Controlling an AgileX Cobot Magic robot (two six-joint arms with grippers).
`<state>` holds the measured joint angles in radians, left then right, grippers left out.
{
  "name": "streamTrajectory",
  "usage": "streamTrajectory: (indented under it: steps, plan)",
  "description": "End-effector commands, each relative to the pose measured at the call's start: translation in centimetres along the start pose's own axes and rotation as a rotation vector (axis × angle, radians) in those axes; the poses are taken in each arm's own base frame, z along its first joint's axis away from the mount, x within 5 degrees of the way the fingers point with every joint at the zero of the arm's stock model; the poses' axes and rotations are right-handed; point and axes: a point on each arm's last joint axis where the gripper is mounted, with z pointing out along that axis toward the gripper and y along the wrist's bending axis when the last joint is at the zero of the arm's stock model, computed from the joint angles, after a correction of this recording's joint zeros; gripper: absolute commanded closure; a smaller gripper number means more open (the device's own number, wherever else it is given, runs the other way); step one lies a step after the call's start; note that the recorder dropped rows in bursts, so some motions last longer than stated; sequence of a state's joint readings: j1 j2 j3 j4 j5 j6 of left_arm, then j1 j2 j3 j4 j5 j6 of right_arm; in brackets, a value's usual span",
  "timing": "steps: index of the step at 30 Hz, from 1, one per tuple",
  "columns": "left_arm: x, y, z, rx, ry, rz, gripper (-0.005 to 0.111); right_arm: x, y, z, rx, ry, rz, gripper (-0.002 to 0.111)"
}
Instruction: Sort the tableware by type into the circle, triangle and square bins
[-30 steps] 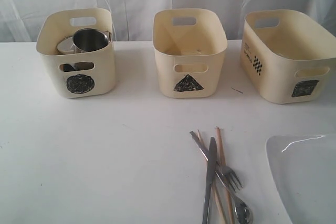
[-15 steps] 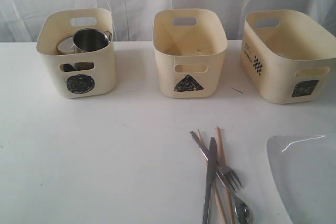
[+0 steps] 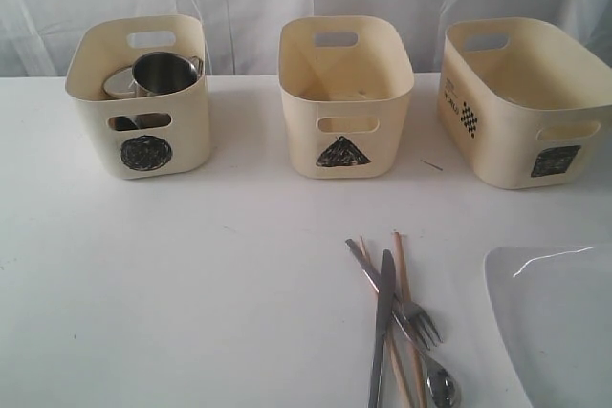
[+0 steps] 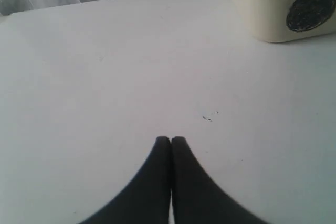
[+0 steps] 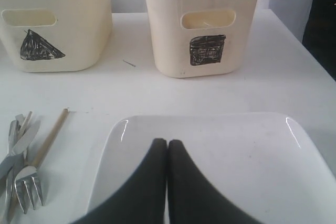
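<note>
White worktop, contents as seen:

- Circle bin: far left. Holds a steel mug, its mouth showing above the wall. A second steel vessel sits just behind it, partly hidden.
- Triangle bin: far centre. Contents cannot be made out.
- Square bin: far right, wider than the other two.
- Knife, fork, spoon, chopsticks: one overlapping heap on the near worktop, in front of the triangle bin.
- Plate: white, near right, just beside the heap, cut off by the view's edge.
- Left gripper: jaws pressed together, nothing between them, over bare worktop with the circle bin near.
- Right gripper: jaws together, empty, above the plate.
</note>
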<state>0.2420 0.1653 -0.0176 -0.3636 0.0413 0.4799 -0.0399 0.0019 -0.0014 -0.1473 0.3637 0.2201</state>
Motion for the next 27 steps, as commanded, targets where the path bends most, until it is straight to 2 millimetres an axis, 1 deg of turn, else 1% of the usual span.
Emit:
streamTrajectory:
  steps: [1, 3, 4, 5, 7, 8, 9, 11, 17, 21, 27]
  plan:
    - [0.1, 0.0, 0.1, 0.003, 0.005, 0.127, 0.107, -0.1, 0.0, 0.0, -0.002, -0.012, 0.001, 0.108]
    - [0.4, 0.1, 0.1, -0.003, 0.016, 0.18, 0.107, -0.1, 0.0, 0.0, -0.002, -0.012, 0.001, 0.108]
    - [0.6, 0.1, 0.1, -0.008, 0.016, 0.14, 0.107, -0.1, 0.0, 0.0, -0.002, -0.012, 0.001, 0.108]
    - [0.5, 0.1, 0.0, -0.01, 0.003, 0.063, 0.107, -0.1, 0.0, 0.0, -0.002, -0.012, 0.001, 0.108]
    - [1.8, -0.3, -0.3, 0.022, 0.128, -0.225, 0.107, -0.1, 0.0, 0.0, -0.002, -0.011, 0.001, 0.108]
    - [2.2, -0.3, -0.4, 0.011, 0.169, -0.291, 0.107, -0.1, 0.0, 0.0, -0.002, -0.011, 0.001, 0.108]
    - [2.3, -0.1, -0.4, -0.003, 0.176, -0.291, 0.107, -0.1, 0.0, 0.0, -0.002, -0.011, 0.001, 0.108]
    - [2.2, 0.1, -0.5, -0.024, 0.16, -0.237, 0.107, -0.1, 0.0, 0.0, -0.002, -0.011, 0.001, 0.108]
    - [2.3, 0.1, -0.5, -0.019, 0.162, -0.182, 0.107, -0.1, 0.0, 0.0, -0.002, -0.013, 0.001, 0.108]
    - [2.1, -0.5, -0.5, 0.032, 0.151, -0.347, 0.107, -0.1, 0.0, 0.0, -0.002, -0.013, 0.001, 0.108]
    - [2.1, -0.5, -0.5, 0.038, 0.152, -0.358, 0.107, -0.1, 0.0, 0.0, -0.002, -0.013, 0.001, 0.108]
